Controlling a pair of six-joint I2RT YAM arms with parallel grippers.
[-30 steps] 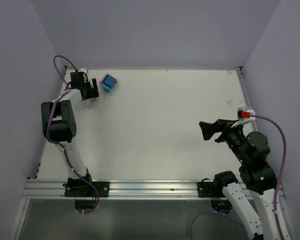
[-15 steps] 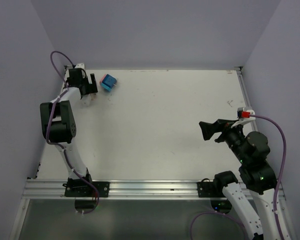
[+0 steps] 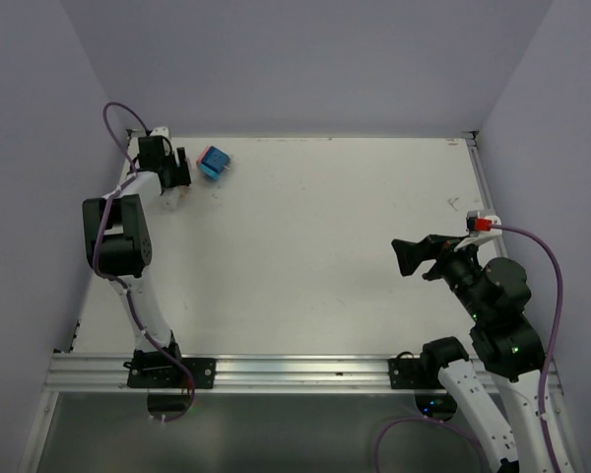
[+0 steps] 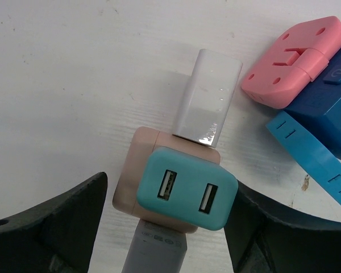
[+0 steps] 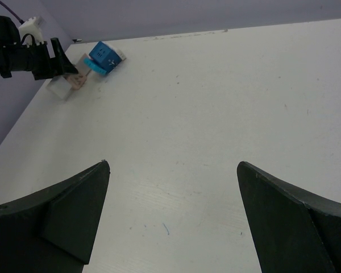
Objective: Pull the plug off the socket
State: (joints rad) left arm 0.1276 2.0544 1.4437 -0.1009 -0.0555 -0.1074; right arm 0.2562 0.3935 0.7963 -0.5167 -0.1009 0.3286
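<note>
A beige socket block with a teal two-port USB face [image 4: 187,190] lies on the white table. A white plug [image 4: 207,99] sticks out of its far side and a grey one [image 4: 156,253] out of its near side. My left gripper [image 4: 170,187] is open and straddles the block. Its right finger touches the teal face and its left finger stands a little apart. In the top view the left gripper [image 3: 177,172] is at the far left corner. My right gripper [image 3: 414,258] is open and empty, hovering above the right side of the table [image 5: 173,170].
A blue and pink adapter cube [image 4: 312,96] lies just right of the socket block, close to my left gripper's right finger; it also shows in the top view [image 3: 214,162]. Walls stand close behind and left of the left gripper. The table's metal rail [image 3: 295,372] runs along the near edge.
My left gripper has shifted slightly back and to the left at the far corner. The right arm has not moved.
</note>
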